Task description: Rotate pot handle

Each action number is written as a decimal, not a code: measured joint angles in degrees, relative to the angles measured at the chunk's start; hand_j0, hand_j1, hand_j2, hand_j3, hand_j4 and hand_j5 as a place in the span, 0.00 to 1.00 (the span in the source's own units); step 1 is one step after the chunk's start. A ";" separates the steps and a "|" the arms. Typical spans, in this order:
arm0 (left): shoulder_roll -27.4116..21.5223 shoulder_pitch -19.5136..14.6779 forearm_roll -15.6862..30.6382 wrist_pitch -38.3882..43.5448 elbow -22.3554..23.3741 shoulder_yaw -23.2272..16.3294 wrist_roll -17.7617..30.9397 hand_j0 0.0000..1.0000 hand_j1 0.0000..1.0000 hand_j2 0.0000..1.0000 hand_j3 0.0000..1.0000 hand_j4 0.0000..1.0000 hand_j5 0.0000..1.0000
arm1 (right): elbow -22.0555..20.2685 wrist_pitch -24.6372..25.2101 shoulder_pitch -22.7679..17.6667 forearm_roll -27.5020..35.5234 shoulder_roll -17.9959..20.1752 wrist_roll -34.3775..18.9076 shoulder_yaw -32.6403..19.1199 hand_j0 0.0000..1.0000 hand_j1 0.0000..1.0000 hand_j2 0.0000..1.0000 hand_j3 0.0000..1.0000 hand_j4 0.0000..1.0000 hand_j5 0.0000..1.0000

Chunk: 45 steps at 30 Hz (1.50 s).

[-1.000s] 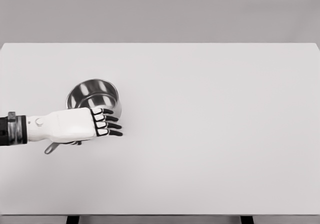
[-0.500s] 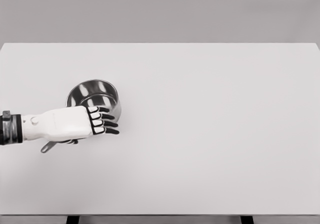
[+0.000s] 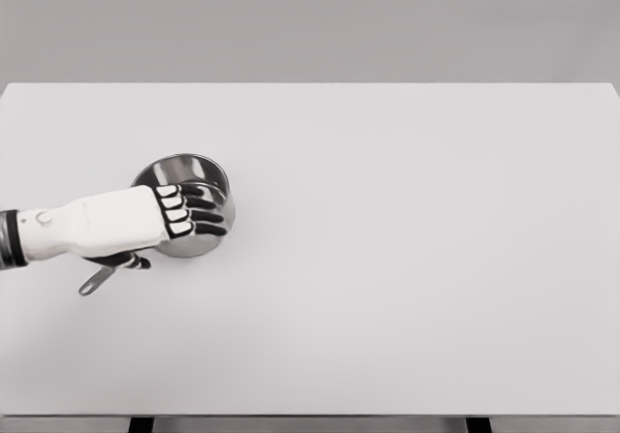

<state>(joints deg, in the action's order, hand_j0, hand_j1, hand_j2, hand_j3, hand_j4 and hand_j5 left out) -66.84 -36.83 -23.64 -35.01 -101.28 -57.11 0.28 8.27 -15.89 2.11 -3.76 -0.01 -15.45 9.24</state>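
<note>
White table point(image 3: 407, 259) fills nearly the whole view: flat, matte, rectangular, no texture. Dark leg stubs poke out under its near edge. Plain grey wall point(image 3: 310, 21) runs behind the far edge.

Landmark is the pot point(image 3: 184, 176), sitting on the table's left half, well away from the far edge and farther still from the near edge. Round, shiny steel, low walls, reflective inside with bright highlights. No contents show in the part of the bowl that is exposed; the near part is covered by the hand.

Left arm point(image 3: 82, 228) comes in from the left edge, white smooth shell with a dark wrist band at the edge of view. Left hand point(image 3: 160, 215) lies across the pot's near-left side. Fingers point(image 3: 199, 215) have white knuckle segments and black tips; they reach out fairly straight, close together, over the pot's near rim and wall. Thumb is tucked dark below the palm, just near-left of the pot. Whether the hand actually clamps anything is not clear from here: cannot tell.

Pot handle point(image 3: 95, 282) is a thin metal strip sticking out from under the hand, running near-left from the pot, with a loop end raised above the table.
</note>
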 measured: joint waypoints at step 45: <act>-0.16 26.72 22.38 0.05 0.05 22.58 -11.52 1.00 1.00 1.00 1.00 1.00 1.00 | 0.00 0.00 0.00 0.00 0.00 0.00 0.00 1.00 1.00 1.00 1.00 1.00 1.00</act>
<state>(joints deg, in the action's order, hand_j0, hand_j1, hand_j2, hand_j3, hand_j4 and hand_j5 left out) -67.00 -10.11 -1.26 -34.95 -101.23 -34.52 -11.24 8.27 -15.89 2.11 -3.76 -0.01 -15.45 9.24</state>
